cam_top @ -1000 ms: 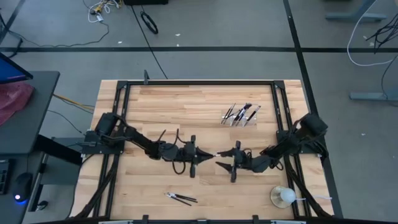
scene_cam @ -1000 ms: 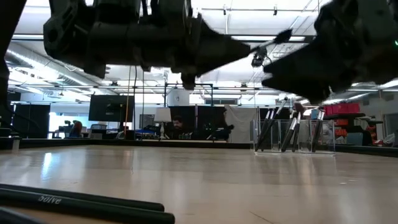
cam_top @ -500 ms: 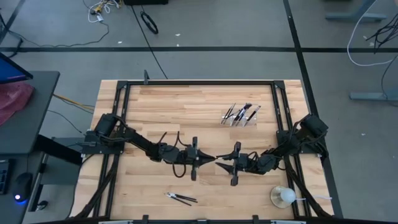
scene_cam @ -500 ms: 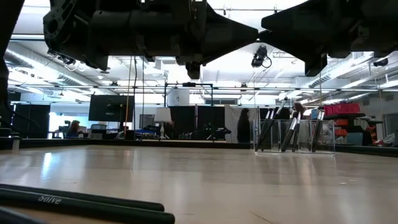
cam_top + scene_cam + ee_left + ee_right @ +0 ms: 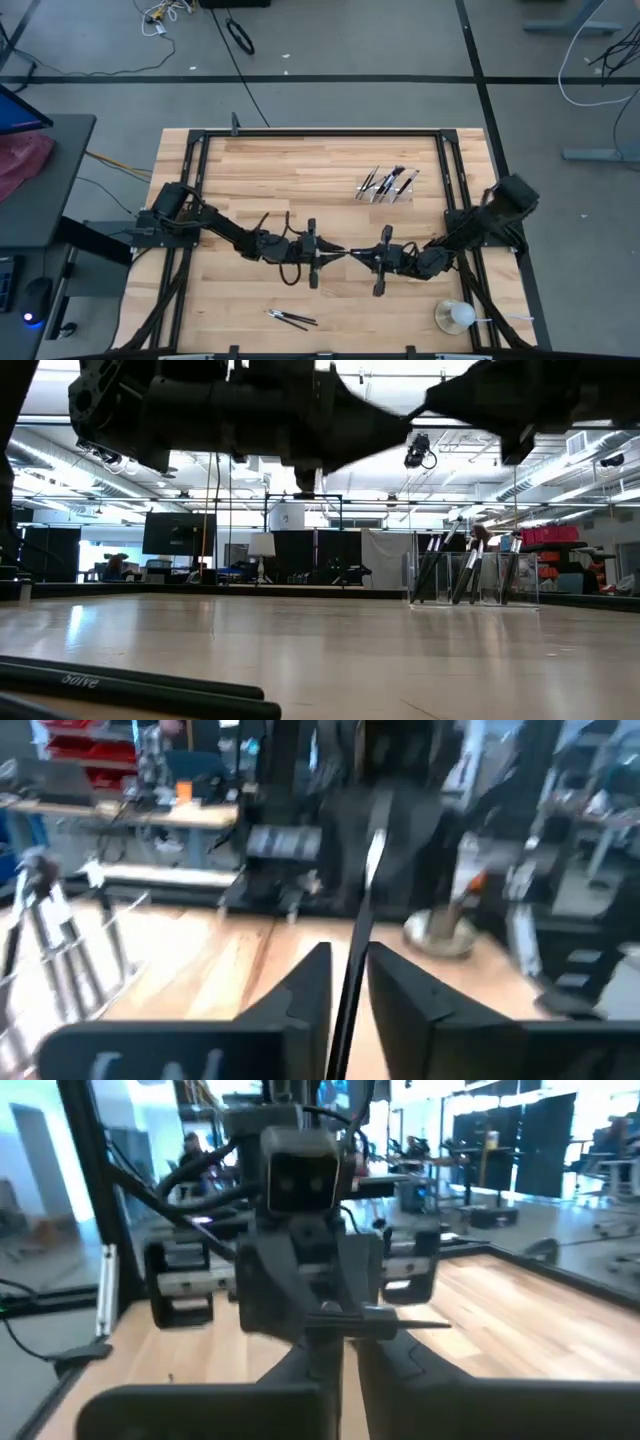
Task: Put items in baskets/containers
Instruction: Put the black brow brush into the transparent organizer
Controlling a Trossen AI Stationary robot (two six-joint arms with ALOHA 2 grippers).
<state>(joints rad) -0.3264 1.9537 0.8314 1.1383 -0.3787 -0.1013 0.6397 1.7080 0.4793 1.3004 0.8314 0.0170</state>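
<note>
While both grippers meet tip to tip above the worktop's middle, one makeup brush point(image 5: 352, 960) spans between them.
The right gripper point(image 5: 368, 257) is clamped on it; the left gripper point(image 5: 333, 256) has its fingers slightly apart around the handle. The clear tray point(image 5: 388, 184) of brushes sits toward the far right edge.

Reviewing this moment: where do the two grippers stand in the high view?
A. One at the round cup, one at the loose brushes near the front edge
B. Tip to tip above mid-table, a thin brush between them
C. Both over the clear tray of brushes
B: the left gripper and right gripper meet nose to nose at mid-table with a thin brush between them, apart from the clear tray.
</note>
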